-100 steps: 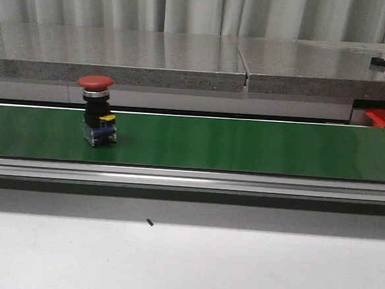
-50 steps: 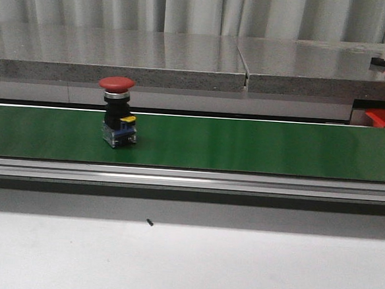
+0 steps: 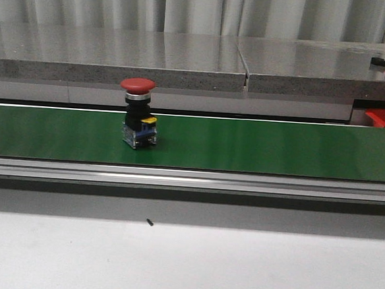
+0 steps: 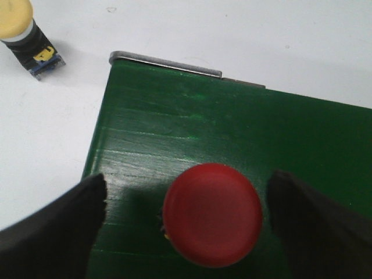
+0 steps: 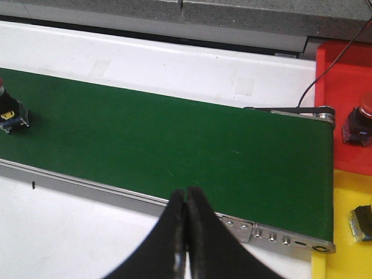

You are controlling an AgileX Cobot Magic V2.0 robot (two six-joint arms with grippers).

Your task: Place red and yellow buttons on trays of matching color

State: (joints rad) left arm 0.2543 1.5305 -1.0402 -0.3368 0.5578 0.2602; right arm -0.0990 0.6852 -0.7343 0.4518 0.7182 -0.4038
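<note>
**Red button upright on the green belt, both grippers empty**

A red mushroom-head button (image 3: 138,114) stands upright on the green conveyor belt (image 3: 258,146), left of the belt's middle in the front view. It has a wide, domed red cap, a silver collar under it, a black body, and a base block with a yellow tab and a blue-and-clear lower part. It leans on nothing and nothing touches it.

In the left wrist view the left gripper (image 4: 186,232) hangs over one end of the belt with its jaws spread wide; a round red cap (image 4: 212,214) sits between the two dark fingers (image 4: 61,226) with clear space on both sides, so the jaws hold nothing. Off the belt, on the white table (image 4: 52,128), stands a yellow button (image 4: 26,35) with a pale yellow cap, black body and a yellow-and-blue base, upright and well apart from the gripper.

The right gripper (image 5: 187,232) has its jaws pressed together with nothing between them, hovering near the belt's aluminium side rail (image 5: 250,232). At the belt's far end in that view sit a red tray (image 5: 343,75) and, just beside it, a yellow tray (image 5: 343,197). A red-capped button (image 5: 357,122) rests in the red tray; at the edge of the yellow tray part of another button's base (image 5: 361,224) shows, its cap out of view.
</note>
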